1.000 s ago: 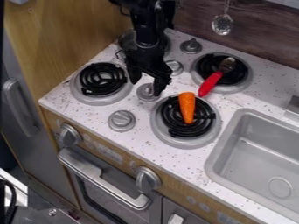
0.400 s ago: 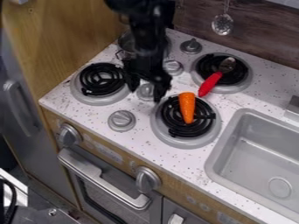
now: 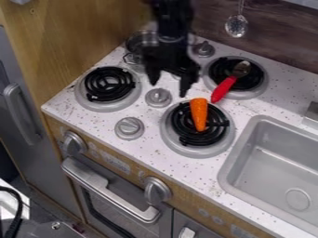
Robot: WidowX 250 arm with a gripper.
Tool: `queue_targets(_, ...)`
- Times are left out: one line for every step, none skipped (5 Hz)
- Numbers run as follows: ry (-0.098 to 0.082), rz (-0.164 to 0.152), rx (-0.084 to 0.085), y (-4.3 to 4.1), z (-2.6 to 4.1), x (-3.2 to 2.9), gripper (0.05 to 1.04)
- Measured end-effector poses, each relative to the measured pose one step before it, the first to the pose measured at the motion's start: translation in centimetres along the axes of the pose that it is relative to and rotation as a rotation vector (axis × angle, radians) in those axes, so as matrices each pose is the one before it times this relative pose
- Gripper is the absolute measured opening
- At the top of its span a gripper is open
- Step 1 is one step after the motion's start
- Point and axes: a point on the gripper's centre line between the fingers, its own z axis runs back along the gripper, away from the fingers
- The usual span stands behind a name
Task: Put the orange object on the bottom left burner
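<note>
Orange carrot (image 3: 199, 114) lies just where it lay a moment ago, on the coil of the near right burner (image 3: 197, 152), while I have shifted above it. My gripper (image 3: 168, 87) was lower in the view and more to the left, dipping by the knobs; now it is farther back and over to the right, its tips closer to the carrot's blunt end. For the task, that puts me in better line with the carrot, though nothing has been picked up and the bottom left burner (image 3: 107, 106) has yet to receive it. My arm comes down from the top edge, wrist above, fingers pointing downward and spread well apart with nothing between them. One finger hangs left of the far knob (image 3: 158, 97), the other beyond it to the right, near the carrot's thick top; how high they are over the counter (image 3: 217, 179) I cannot tell. I judge I am still lining up for the grasp, and should come over the carrot so that my fingers straddle its body. Closing too near the end could make it roll, and the red-handled spoon (image 3: 223, 89) lies close enough to be knocked.
</note>
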Motion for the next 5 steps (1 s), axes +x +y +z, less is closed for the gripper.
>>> queue_targets(-0.0056,0.0178,-0.0188,-2.012,0.220,0.510,1.000)
queue_targets(0.0585,0.0489,-0.0147,-1.588,-2.420,-0.749,1.000)
queue_targets(0.0343,0.0267,-0.0044,-0.835,-1.900,0.003,1.000)
queue_targets(0.0205,0.0517,0.0123,-0.144,-1.395,0.337,1.000)
queue_targets(0.0144,0.0280,0.0108,0.070,-1.045,-0.010,0.968)
